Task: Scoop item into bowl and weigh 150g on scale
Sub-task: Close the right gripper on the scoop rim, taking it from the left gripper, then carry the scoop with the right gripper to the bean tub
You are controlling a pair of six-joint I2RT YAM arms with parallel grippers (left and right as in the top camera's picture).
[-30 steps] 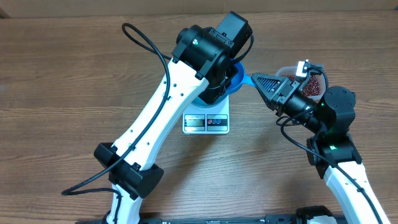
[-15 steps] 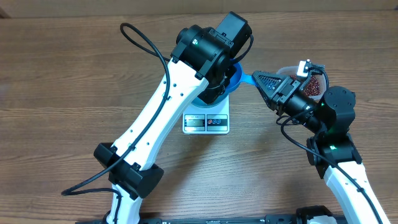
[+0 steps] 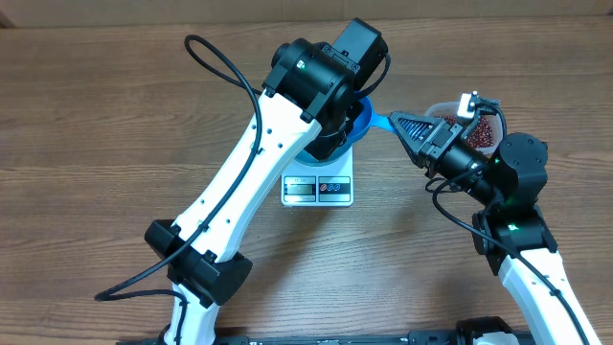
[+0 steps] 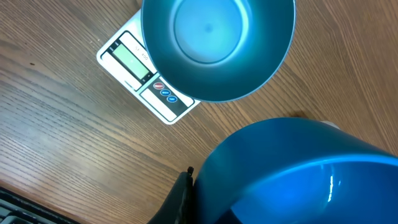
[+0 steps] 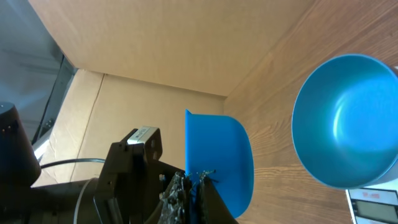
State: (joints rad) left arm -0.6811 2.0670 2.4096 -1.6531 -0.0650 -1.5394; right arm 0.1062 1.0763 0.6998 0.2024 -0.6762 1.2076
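**Scoop held near the empty bowl, ahead of loading**

The right hand is shown clamped on the handle of the scoop, which is held near the bowl, right of centre in the overhead view. The bowl is seated on the scale, near the middle of the desk. Its inside is seen bare and smooth in both wrist views, so no beans are judged to have been delivered. The beans lie in the tub at the upper right of the overhead frame, behind the right hand. The scoop looks empty, since its inside is presented bare in the left wrist view. The left hand is reached over the bowl. Its fingers are masked in the left wrist view by the blue curved wall of the scoop; it is taken as closed, with the scoop still held in it. The display of the scale cannot be read.

The step in hand is judged to be the passing of the scoop from the left hand to the right. Next, the scoop would need to be swung to the tub, dug into the heap, lifted level and tipped over the bowl.
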